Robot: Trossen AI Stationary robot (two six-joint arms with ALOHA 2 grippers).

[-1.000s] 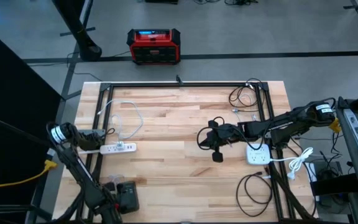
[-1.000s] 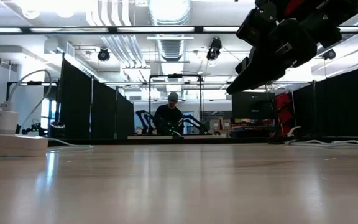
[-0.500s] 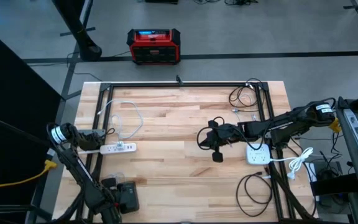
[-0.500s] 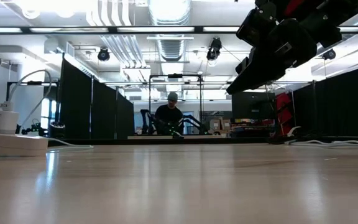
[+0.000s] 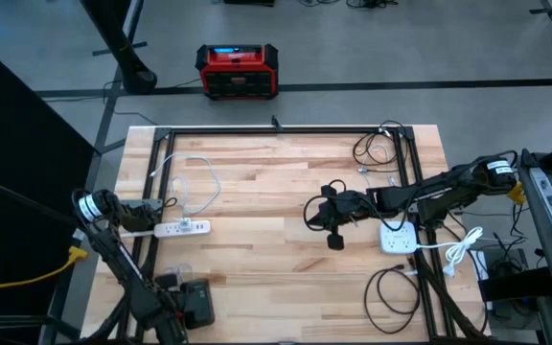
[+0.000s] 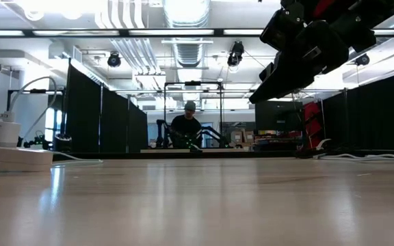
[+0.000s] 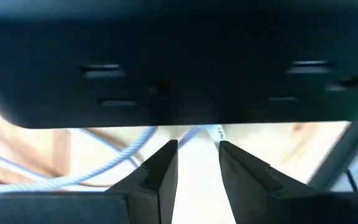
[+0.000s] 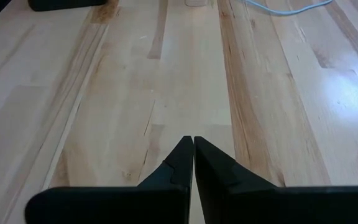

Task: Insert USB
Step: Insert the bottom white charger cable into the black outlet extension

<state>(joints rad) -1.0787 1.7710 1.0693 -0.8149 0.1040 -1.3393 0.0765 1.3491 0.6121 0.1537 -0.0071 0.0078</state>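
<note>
A white power strip [image 5: 182, 228] lies flat on the table's left side. A white USB cable [image 5: 197, 182] loops behind it on the wood. My left gripper [image 5: 144, 215] stands by the dark box near left, pointing down. In its wrist view the fingers [image 7: 198, 149] stand a little apart with only bright table between them, and the cable [image 7: 104, 175] trails over the wood beyond. My right gripper [image 5: 308, 215] hangs shut and empty above the table's middle [image 8: 193, 140], also seen high in the low view [image 6: 258, 96]. My left gripper has nothing between its two fingers, with the fingers pointing down. The gap between the fingers is open. A white cable end [image 7: 219, 132] shows just past the fingertips. What it rests on is hidden.
A second white power strip [image 5: 396, 238] with a white cord [image 5: 463, 247] lies at the right. Black cables coil at the far right [image 5: 377, 146] and near right [image 5: 391, 287]. A dark box [image 5: 195, 303] sits near left. Black frame rails [image 5: 286, 128] border the table.
</note>
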